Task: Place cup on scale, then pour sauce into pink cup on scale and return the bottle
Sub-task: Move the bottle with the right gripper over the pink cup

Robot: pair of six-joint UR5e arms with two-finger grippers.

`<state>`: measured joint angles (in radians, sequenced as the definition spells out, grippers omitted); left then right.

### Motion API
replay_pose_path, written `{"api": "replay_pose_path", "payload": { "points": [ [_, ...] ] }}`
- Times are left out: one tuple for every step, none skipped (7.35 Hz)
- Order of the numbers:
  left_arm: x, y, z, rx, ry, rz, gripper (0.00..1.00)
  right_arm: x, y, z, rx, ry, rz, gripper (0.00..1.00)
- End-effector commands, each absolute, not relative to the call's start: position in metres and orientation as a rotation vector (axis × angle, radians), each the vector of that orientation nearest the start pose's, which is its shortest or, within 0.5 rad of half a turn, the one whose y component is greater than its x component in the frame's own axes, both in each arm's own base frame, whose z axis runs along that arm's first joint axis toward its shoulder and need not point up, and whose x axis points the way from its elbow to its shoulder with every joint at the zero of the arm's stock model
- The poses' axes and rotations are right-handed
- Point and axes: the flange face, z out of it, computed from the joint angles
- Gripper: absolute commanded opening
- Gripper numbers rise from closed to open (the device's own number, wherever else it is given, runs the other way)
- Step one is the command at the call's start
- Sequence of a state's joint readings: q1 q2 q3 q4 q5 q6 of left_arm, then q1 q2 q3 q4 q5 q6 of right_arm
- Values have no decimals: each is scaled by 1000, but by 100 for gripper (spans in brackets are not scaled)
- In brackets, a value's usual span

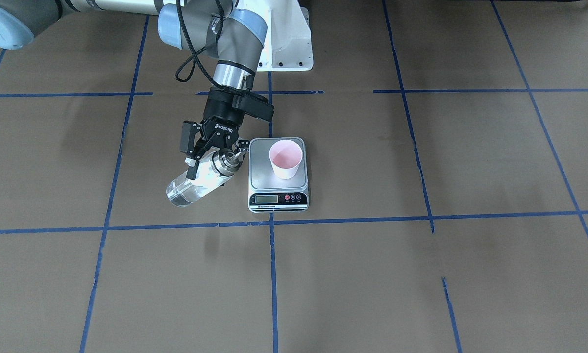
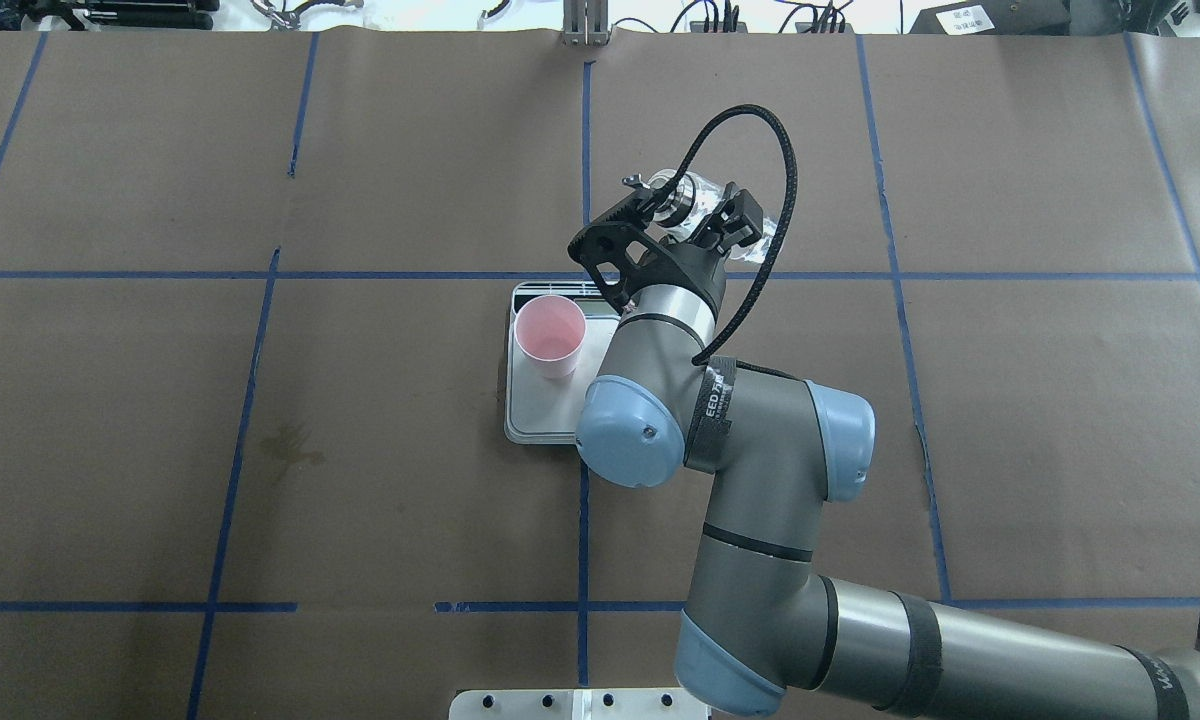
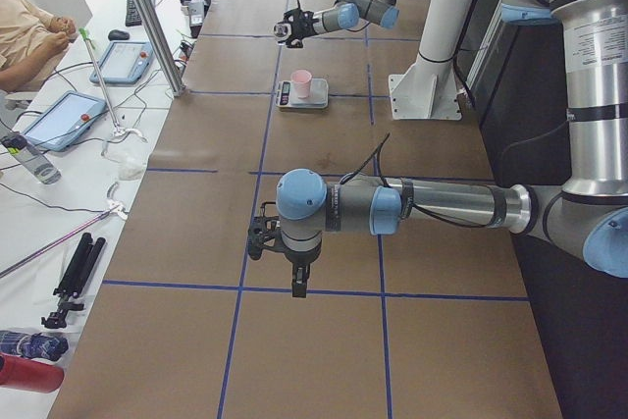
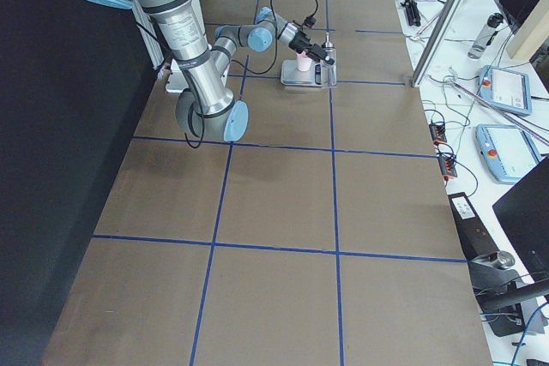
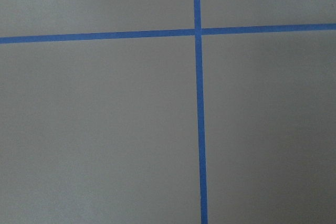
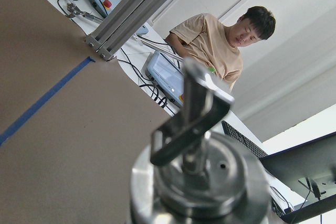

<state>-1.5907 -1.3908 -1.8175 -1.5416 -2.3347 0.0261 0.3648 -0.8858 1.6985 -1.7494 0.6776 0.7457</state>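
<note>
Your right gripper (image 1: 219, 158) is clamped on the clear cylindrical glass bottle (image 1: 196, 184) with the shiny metal collar, gripping it just below that collar. It holds the bottle tilted and clear of the counter (image 1: 421, 274). In the front-facing view the small metal spout points right toward the scale, and the base sits lower left. The clear, colourless liquid (image 1: 180, 195) lies in the base end. The spout is just beside the left edge of the flat rectangular scale (image 1: 262, 174), which has a silver-grey steel plate and a black front strip. It is not touching the cup.

The small pale pink tapered cup (image 1: 285, 159) stands upright on the plate, near its middle. You cannot read the display.

Your left gripper (image 3: 297, 291) hangs pointing down over the brown paper-covered counter, well apart from the scale. Only the side view shows it, so you cannot tell whether its fingers are apart or together. Its wrist camera sees only brown paper and crossing blue tape lines (image 5: 198, 103).

Past the far end of the counter, a person in a beige shirt (image 6: 210, 40) sits near tablets.
</note>
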Motion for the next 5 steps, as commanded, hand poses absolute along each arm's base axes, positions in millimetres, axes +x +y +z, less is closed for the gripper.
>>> {"api": "replay_pose_path", "payload": {
  "points": [
    [-73, -416, 622, 54, 763, 20, 100, -546, -422, 202, 1088, 73, -187, 0],
    [-72, -417, 623, 53, 763, 22, 100, -564, -412, 210, 1110, 145, -225, 0],
    [-72, -417, 623, 53, 763, 22, 100, -572, -406, 202, 1116, 186, -251, 0],
    [-72, -419, 622, 55, 763, 23, 100, -582, -400, 209, 1115, 282, -304, 0],
    [-72, -419, 623, 53, 763, 22, 100, -593, -400, 208, 1125, 382, -363, 0]
  ]
}}
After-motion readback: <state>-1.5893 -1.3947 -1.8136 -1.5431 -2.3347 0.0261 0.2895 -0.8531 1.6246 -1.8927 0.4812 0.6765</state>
